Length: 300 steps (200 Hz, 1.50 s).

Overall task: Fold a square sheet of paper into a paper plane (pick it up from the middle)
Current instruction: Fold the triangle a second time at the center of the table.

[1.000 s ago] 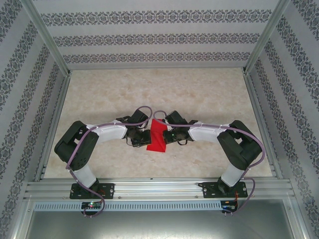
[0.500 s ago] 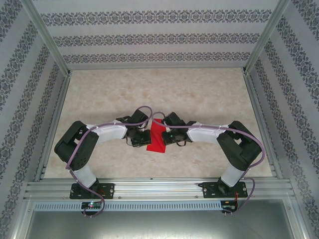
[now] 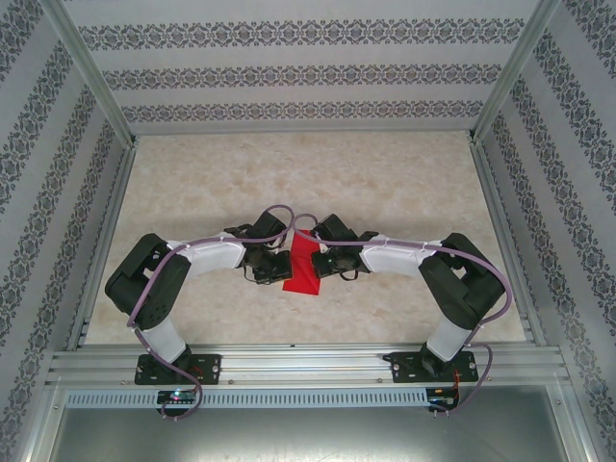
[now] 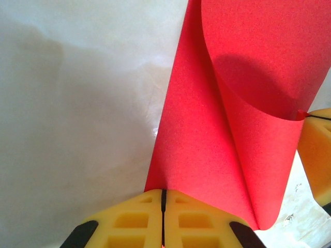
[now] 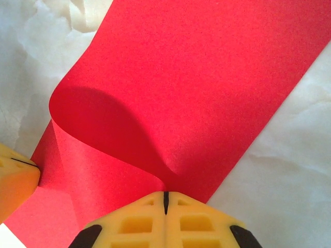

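The square sheet of paper (image 5: 207, 77) curls over itself, bright red.

Room is left over the far table (image 3: 318, 173); the middle is barred by paper (image 3: 304, 272), left gripper (image 4: 163, 204) and right gripper (image 5: 165, 202).

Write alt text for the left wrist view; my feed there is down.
The left gripper is shut on the near edge of a red sheet of paper that curls over into a loose loop above the pale table. At the right edge, the right gripper pinches the curled-over edge.
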{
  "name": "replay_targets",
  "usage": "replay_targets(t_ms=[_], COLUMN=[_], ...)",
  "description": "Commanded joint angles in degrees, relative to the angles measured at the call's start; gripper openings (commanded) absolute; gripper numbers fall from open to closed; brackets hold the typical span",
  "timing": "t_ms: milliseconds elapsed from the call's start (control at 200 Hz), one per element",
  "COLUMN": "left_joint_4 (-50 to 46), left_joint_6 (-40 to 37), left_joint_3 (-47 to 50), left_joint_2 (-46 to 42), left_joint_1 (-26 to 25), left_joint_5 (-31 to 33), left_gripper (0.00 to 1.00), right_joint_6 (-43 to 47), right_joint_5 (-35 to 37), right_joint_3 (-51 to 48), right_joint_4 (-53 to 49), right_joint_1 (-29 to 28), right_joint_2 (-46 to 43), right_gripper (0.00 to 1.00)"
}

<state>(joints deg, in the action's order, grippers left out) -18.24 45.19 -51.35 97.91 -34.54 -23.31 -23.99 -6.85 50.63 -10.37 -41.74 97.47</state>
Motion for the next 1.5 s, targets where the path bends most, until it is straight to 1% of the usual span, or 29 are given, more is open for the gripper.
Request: replay_targets(t_ms=[0,230,849,1019,1134,1239,1264,1379,1494], left_joint_4=[-4.24,-4.26,-3.83,-3.37,-3.64,-3.09,-2.87,0.99,13.61], left_joint_6=[-1.26,-1.24,-1.13,-0.94,-0.48,0.80,1.11,3.17,7.94], left_joint_3=[0.27,0.27,0.37,-0.01,0.05,0.97,1.07,2.65,7.55], left_joint_2=[2.16,2.10,1.50,-0.11,-2.43,-5.76,-6.46,-8.82,-9.60], left_joint_1=[-0.61,-0.59,-0.58,-0.61,-0.58,-0.48,-0.44,0.80,3.42], left_joint_5=[3.28,3.42,3.29,3.18,4.81,6.77,7.00,5.64,-2.20], left_gripper=[0.08,0.08,0.09,0.10,0.10,0.08,0.06,0.01,0.00], right_joint_6=[0.01,-0.80,-0.86,-1.05,-1.05,-1.04,-0.98,-0.94,-1.04], right_joint_5=[1.06,1.65,2.15,2.41,2.28,2.11,2.11,2.04,2.11], right_joint_3=[-0.02,-1.06,-0.31,-0.83,-0.83,-1.00,-0.93,-0.97,-1.15], right_joint_4=[-1.05,-0.65,-1.77,-1.36,-1.24,-1.05,-1.03,-0.89,-0.73], right_joint_1=[0.30,0.13,0.00,0.09,0.07,0.09,0.02,0.10,0.16], right_joint_2=[0.23,-1.05,1.67,2.02,2.45,2.61,2.71,2.88,2.99], right_gripper=[0.06,0.06,0.05,0.05,0.05,0.05,0.05,0.05,0.05])
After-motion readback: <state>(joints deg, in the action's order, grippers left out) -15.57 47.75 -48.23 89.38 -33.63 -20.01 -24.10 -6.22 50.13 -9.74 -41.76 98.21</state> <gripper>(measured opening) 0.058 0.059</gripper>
